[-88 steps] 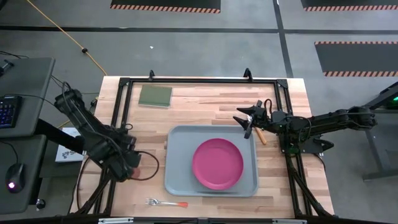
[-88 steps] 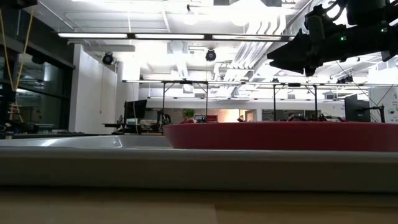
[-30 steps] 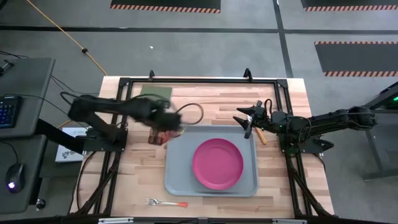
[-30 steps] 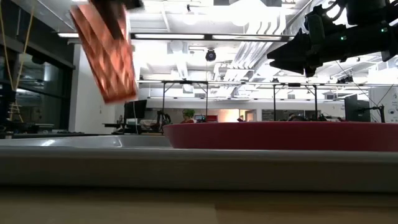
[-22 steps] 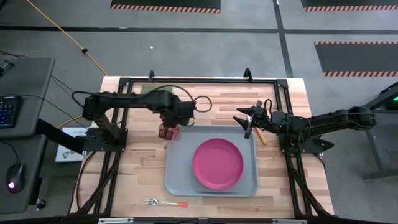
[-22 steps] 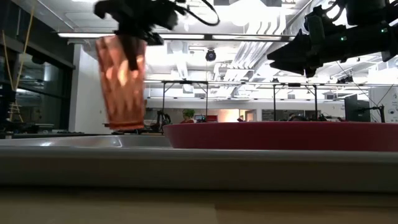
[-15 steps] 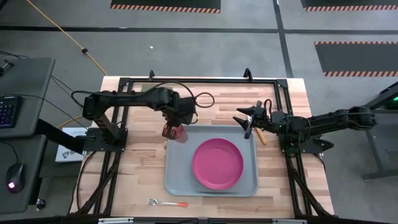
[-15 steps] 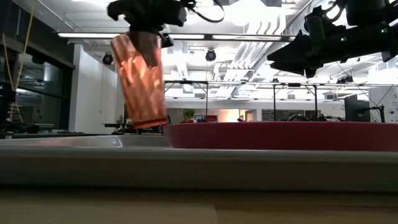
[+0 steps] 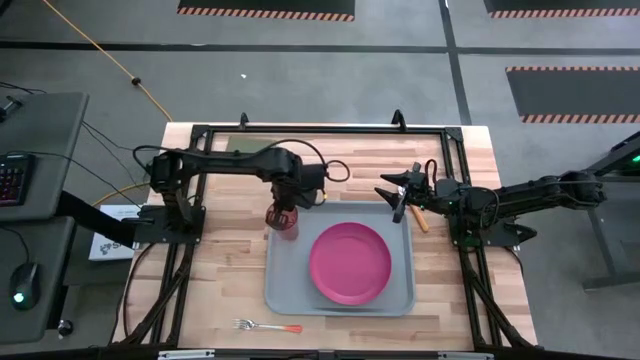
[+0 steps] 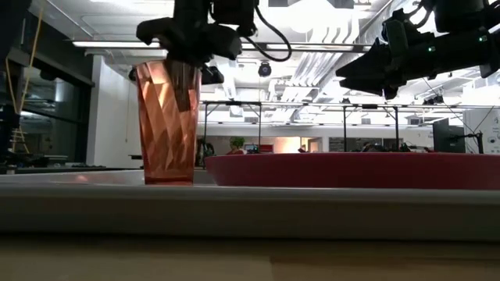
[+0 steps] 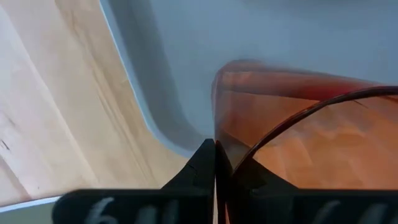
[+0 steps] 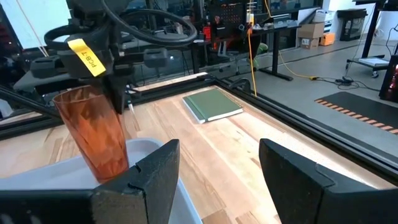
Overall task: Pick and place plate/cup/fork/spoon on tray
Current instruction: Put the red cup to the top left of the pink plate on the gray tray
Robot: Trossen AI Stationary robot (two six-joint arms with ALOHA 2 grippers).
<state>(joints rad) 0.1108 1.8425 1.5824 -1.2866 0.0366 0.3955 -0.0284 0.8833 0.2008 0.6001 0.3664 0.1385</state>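
Note:
The reddish-orange cup [image 9: 283,218] stands upright at the far left corner of the grey-blue tray [image 9: 290,285], with my left gripper [image 9: 286,203] shut on its rim from above. In the low view the cup [image 10: 167,125] has its base down at the level of the tray's floor. The pink plate [image 9: 350,262] lies in the tray's middle. On the wood by the table's near edge lies the fork [image 9: 268,326]. My right gripper [image 9: 400,196] hovers open past the tray's far right corner, beside an orange handle [image 9: 421,219]. My left gripper holds the cup's rim [image 11: 215,148] with one finger [image 11: 202,163] outside the wall and the other inside, showing dark through the wall [image 10: 182,87]. The fingers point down from above. The cup is upright; whether its base rests on the tray, I cannot tell.
A green square pad [image 9: 249,154] lies at the table's far left, also in the right wrist view [image 12: 212,104]. A black frame [image 9: 330,130] rims the table. Bare wood lies left of the tray and along the near edge.
My left gripper has carried the cup toward the table's right edge, over the tray's far left corner, and down. The cup, tilted a second ago, now stands upright with its base down at the tray.

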